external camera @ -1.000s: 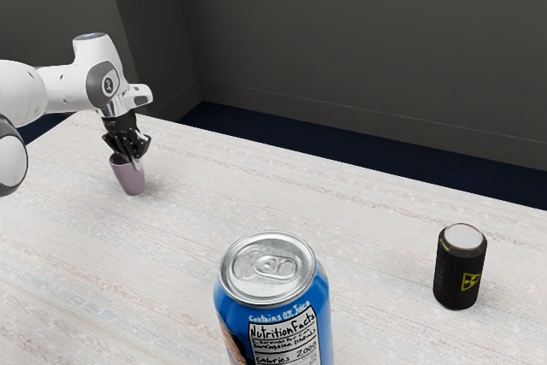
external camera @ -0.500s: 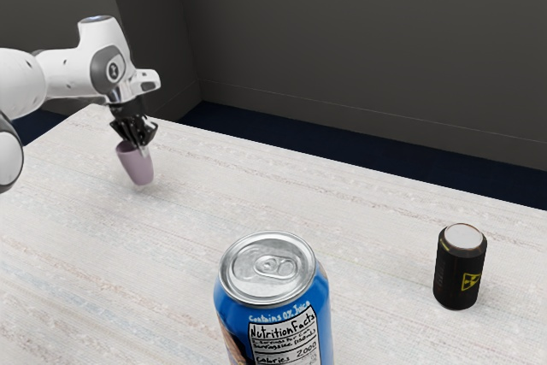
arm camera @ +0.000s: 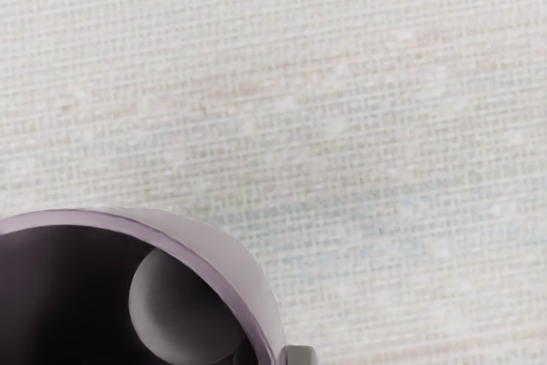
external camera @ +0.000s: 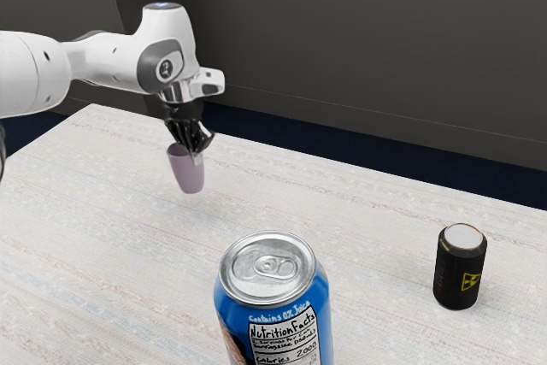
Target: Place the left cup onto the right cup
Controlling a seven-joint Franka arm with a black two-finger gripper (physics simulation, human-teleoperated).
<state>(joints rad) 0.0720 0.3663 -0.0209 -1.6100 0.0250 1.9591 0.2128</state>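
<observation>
— Where's the mauve cup [external camera: 186, 170] sitting?

— It isn't sitting. It hangs directly beneath the gripper [external camera: 192, 150], mouth upward, slightly tilted, and it looks clear of the bench [external camera: 342, 203].

— And the gripper?

— Its black fingers are pinched on the cup's rim. In the wrist view the cup [arm camera: 218, 258] is right under the hand, its dark inside and pale bottom showing, with the woven bench [arm camera: 342, 83] surface beyond.

— The other cup?

— The black cup [external camera: 459, 267], pale-topped with a yellow emblem, stands upright on the bench well apart, toward the exterior view's right. A blue soda can [external camera: 273, 305] stands in the foreground between them.
</observation>
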